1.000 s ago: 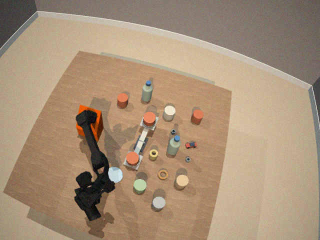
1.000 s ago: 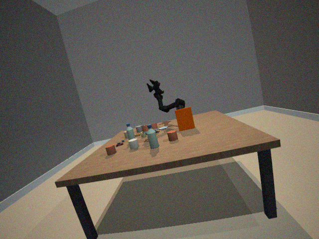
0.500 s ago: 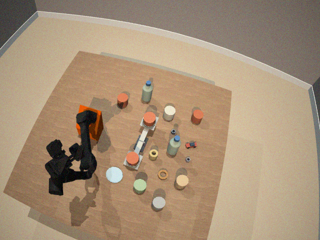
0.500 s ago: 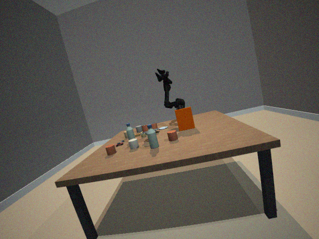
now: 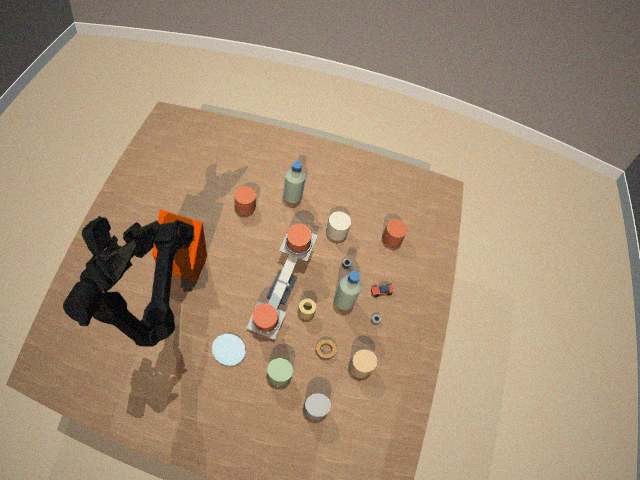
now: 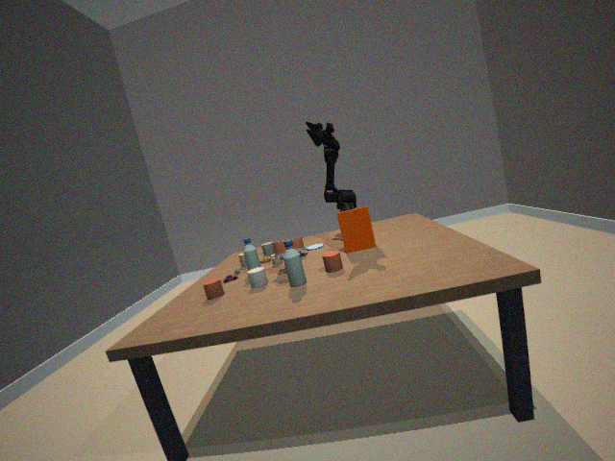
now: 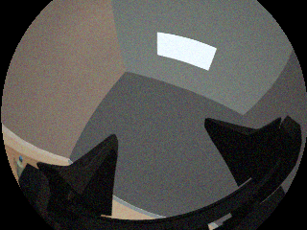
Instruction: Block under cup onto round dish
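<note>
A balance beam (image 5: pixel 287 268) carries two orange-red cups. One cup (image 5: pixel 298 237) (image 6: pixel 280 247) stands on the end nearer the bottles. The other cup (image 5: pixel 265 316) (image 6: pixel 298 242) stands on the end nearer the dish, which appears lower. The block is not visible. The pale blue round dish (image 5: pixel 228 349) (image 6: pixel 314 246) has nothing on it. My gripper (image 6: pixel 307 127) (image 7: pixel 163 130) is open and empty, high above the table on the left side in the top view. It points up at walls and ceiling in the wrist view.
An orange panel (image 5: pixel 197 253) (image 6: pixel 356 230) stands beside the arm. A green cylinder (image 5: pixel 279 372) stands near the dish. Two bottles (image 5: pixel 294 186) (image 5: pixel 347 294), loose red cups (image 5: pixel 245 201) (image 5: pixel 394 233), a white cylinder (image 5: pixel 338 226) and a yellow ring-shaped piece (image 5: pixel 307 313) surround the balance.
</note>
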